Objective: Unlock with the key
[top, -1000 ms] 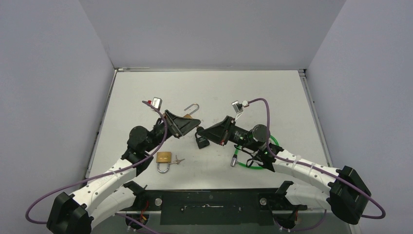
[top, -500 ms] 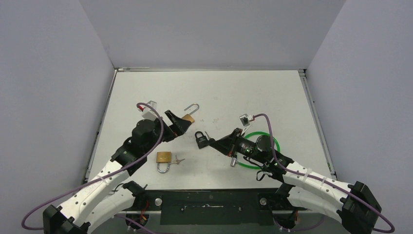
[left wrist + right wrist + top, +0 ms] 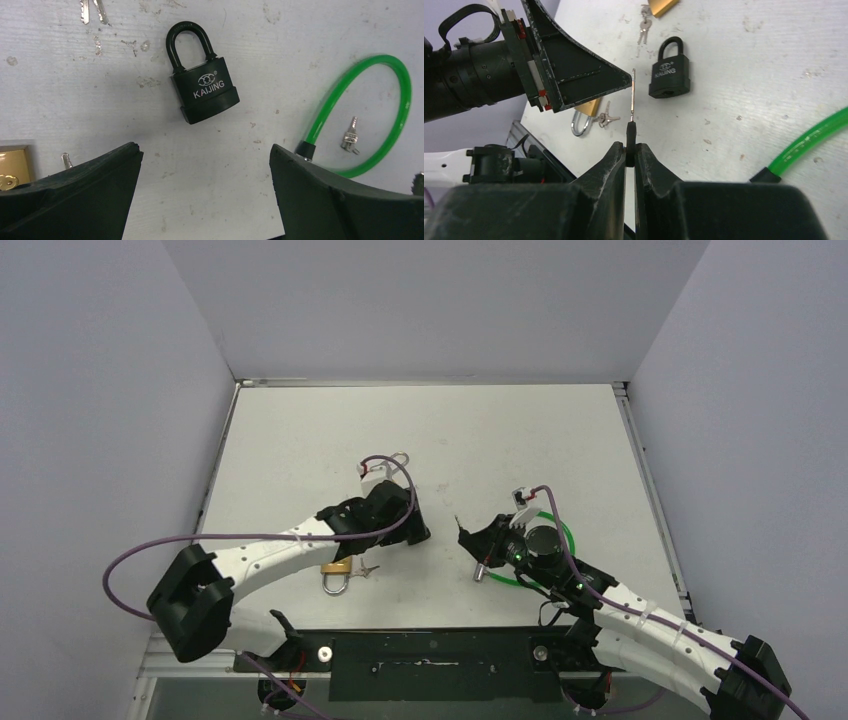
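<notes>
Black padlock (image 3: 205, 87) flat on the table (image 3: 300, 30), shackle closed, "KAIJING" in white on its body. My left gripper (image 3: 204, 149) hangs over it, wide open, empty, and my right gripper (image 3: 630, 150) pinches the key (image 3: 632, 100).

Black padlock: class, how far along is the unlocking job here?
Done: the right hand pinches the key. In hand: the left hand hangs open over the black padlock, lying free, shackle shut. Left: grip the padlock, insert the key, turn it.
</notes>
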Robot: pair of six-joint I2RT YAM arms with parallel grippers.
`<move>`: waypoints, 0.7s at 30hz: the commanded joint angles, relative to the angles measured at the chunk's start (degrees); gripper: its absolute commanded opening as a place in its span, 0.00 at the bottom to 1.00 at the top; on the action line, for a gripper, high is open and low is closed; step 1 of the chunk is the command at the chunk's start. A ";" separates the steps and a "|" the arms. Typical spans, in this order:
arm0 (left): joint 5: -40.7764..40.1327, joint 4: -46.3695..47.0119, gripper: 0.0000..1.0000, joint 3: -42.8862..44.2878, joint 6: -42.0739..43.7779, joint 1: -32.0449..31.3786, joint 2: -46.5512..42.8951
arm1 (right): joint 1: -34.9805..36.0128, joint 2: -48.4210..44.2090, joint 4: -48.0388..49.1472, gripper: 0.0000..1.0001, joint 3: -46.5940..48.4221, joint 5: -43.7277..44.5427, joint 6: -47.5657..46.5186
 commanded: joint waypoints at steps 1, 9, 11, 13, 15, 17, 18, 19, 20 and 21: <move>-6.75 -2.10 0.97 5.11 -0.96 -1.83 7.08 | -0.34 -1.28 -2.08 0.00 -1.73 3.85 -0.63; -9.75 -4.81 0.89 14.60 -2.05 -2.23 20.33 | -0.66 -1.97 -4.37 0.00 -2.62 3.89 -0.85; -10.53 -7.04 0.88 17.59 -2.57 -2.21 22.70 | -0.76 -3.37 -4.85 0.00 -2.68 5.95 -0.86; -10.99 -7.51 0.88 18.51 -3.39 -2.20 24.31 | -0.79 -4.51 -7.07 0.00 -2.63 6.47 -1.02; -11.26 -8.03 0.87 19.08 -4.28 -2.20 25.84 | -0.86 -5.04 -7.80 0.00 -2.61 6.81 -1.11; -11.55 -9.24 0.82 20.22 -5.08 -2.12 27.31 | -0.95 -4.93 -8.17 0.00 -2.57 6.88 -1.14; -11.83 -10.09 0.78 20.87 -5.67 -2.08 28.24 | -0.95 -4.72 -8.30 0.00 -2.53 6.71 -1.14; -12.10 -11.32 0.74 21.65 -6.26 -2.10 29.05 | -0.95 -4.53 -8.22 0.00 -2.59 6.45 -1.04; -12.45 -12.71 0.72 22.31 -7.29 -2.09 29.85 | -1.02 -4.28 -8.08 0.00 -2.61 6.19 -1.00; -13.03 -14.06 0.71 22.84 -8.48 -2.11 30.37 | -1.07 -4.02 -7.97 0.00 -2.72 5.83 -0.90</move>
